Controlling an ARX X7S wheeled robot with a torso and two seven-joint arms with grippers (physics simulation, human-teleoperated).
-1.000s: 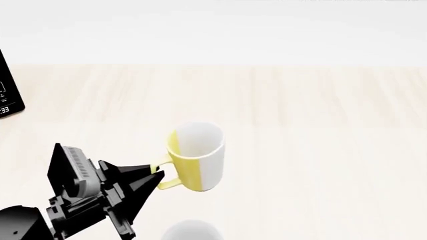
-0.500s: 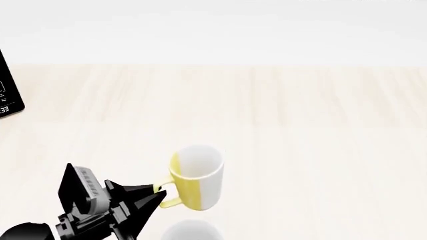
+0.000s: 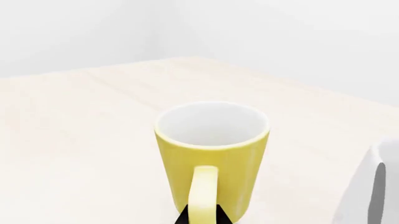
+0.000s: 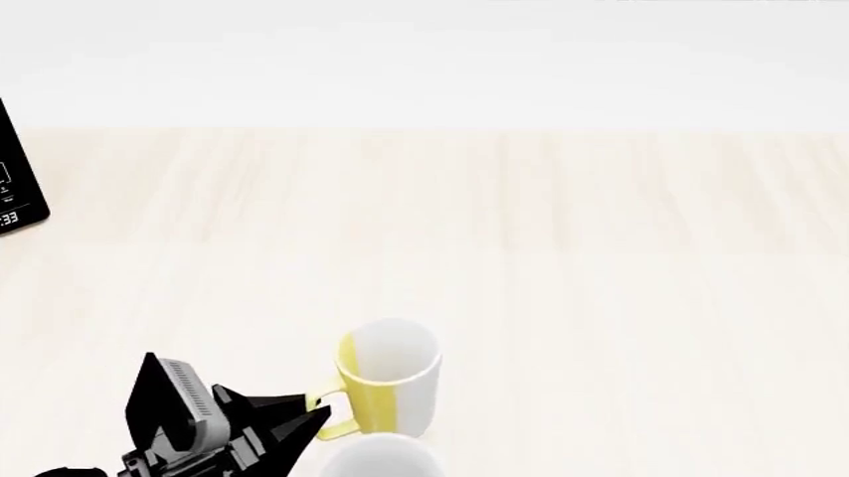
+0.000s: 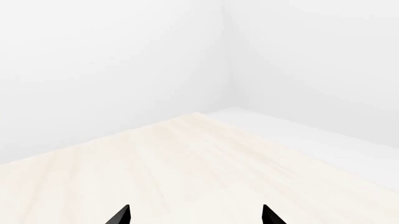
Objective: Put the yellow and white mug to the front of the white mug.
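The yellow and white mug [image 4: 388, 380] stands upright near the front of the table, its yellow handle [image 4: 332, 412] pointing at my left arm. My left gripper [image 4: 313, 409] is shut on that handle; in the left wrist view its black fingertips [image 3: 184, 216] pinch the handle [image 3: 203, 196] of the mug [image 3: 212, 154]. The white mug [image 4: 382, 461] shows as a rim at the head view's bottom edge, right in front of the yellow and white mug, and as a white side [image 3: 374, 186] in the left wrist view. My right gripper [image 5: 195, 215] is open and empty above bare table.
The light wooden table [image 4: 597, 248] stretches far back and to the right. A black device [image 4: 16, 179] stands at the far left edge. White walls lie behind the table.
My left gripper has lowered the yellow and white mug toward the table, down to just behind the white mug's rim. The grip on the handle is unchanged.
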